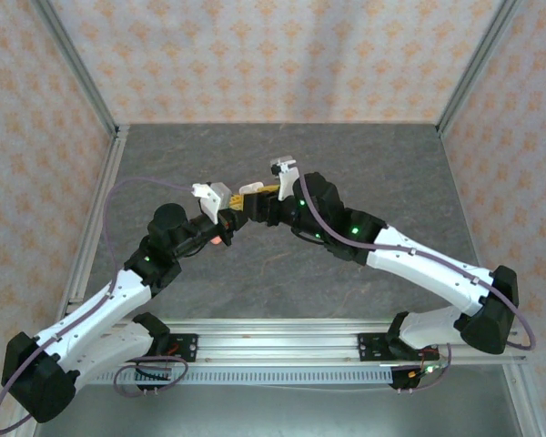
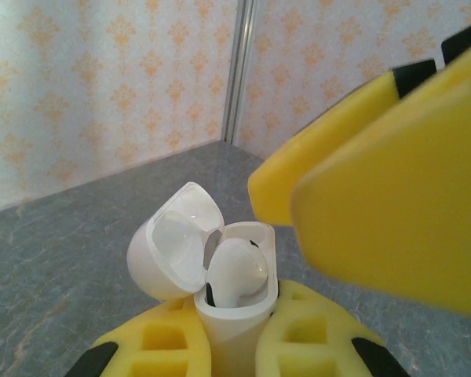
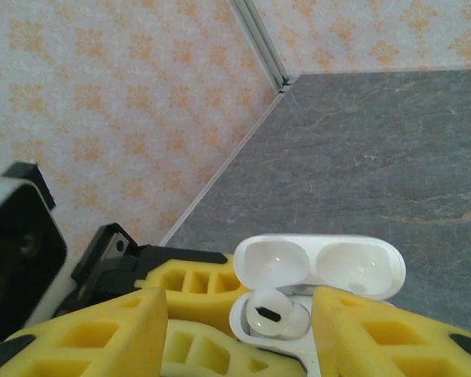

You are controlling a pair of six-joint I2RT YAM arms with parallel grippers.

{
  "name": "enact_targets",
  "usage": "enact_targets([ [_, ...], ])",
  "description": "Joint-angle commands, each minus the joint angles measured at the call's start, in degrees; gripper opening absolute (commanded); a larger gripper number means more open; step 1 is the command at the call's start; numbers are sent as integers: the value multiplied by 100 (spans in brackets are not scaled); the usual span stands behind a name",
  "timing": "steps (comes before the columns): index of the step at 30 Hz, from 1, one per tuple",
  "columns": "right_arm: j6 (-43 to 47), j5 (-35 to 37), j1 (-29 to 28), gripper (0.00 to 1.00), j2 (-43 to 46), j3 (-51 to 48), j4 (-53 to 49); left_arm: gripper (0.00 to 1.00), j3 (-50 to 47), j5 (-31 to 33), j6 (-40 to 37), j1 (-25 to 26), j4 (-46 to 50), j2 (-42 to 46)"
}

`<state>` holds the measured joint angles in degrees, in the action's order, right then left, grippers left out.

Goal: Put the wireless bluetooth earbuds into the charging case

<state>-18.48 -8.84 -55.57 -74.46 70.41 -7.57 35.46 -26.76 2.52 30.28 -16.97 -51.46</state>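
Left fingers [image 2: 314, 338] pinch the white charging case [image 2: 234, 330], lid [image 2: 173, 243] open, a white earbud [image 2: 237, 275] seated inside; right fingers [image 3: 102, 330] parted, empty.

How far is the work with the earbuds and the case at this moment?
Done: the case has its lid open, and one white earbud sits in it. In hand: the left gripper is shut on the case body, while the right gripper stands open beside the earbud, holding nothing. Left: I cannot tell if the second slot is filled; the lid is not yet closed.
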Motion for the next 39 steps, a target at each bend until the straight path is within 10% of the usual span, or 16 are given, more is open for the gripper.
enact_targets([
  [1,-187,-73,-15,53,28,399,-361,0,-105,-186,-279,-1,-342,125],
  [8,-461,-653,158,51,93,774,-936,0,-193,-335,-615,4,-309,210],
  [18,-522,-1303,231,14,40,607,-1282,0,-49,-512,-780,-2,-105,321],
  [39,-573,-1348,394,10,-243,512,-1405,0,13,-663,-771,1,-25,416],
])
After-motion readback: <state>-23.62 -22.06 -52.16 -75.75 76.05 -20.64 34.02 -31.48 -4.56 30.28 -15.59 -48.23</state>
